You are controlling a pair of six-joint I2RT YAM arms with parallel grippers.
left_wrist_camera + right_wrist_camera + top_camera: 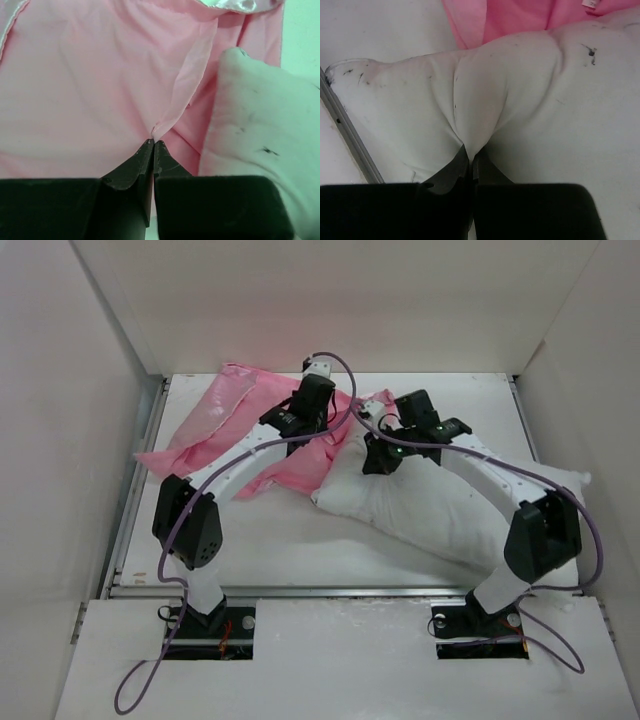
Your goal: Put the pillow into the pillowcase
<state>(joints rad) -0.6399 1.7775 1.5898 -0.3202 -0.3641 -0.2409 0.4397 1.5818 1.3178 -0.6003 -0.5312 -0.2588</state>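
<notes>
The pink pillowcase (225, 420) lies crumpled at the back left of the table. The white pillow (450, 502) lies diagonally at the right, its upper left end touching the pink fabric. My left gripper (296, 428) holds the pillowcase near the pillow's end. In the left wrist view the left gripper (153, 142) is shut on a raised fold of the pillowcase (90, 85), with the pillow (260, 130) just to its right. My right gripper (381, 462) sits on the pillow's upper left end. In the right wrist view the right gripper (471, 150) pinches a ridge of the pillow (535, 100); the pillowcase (515, 15) lies beyond.
White enclosure walls stand close on the left (60, 440), back (340, 300) and right (590, 390). A metal rail (135, 502) runs along the table's left edge and another along the front (330, 590). Purple cables (350, 390) loop over both arms.
</notes>
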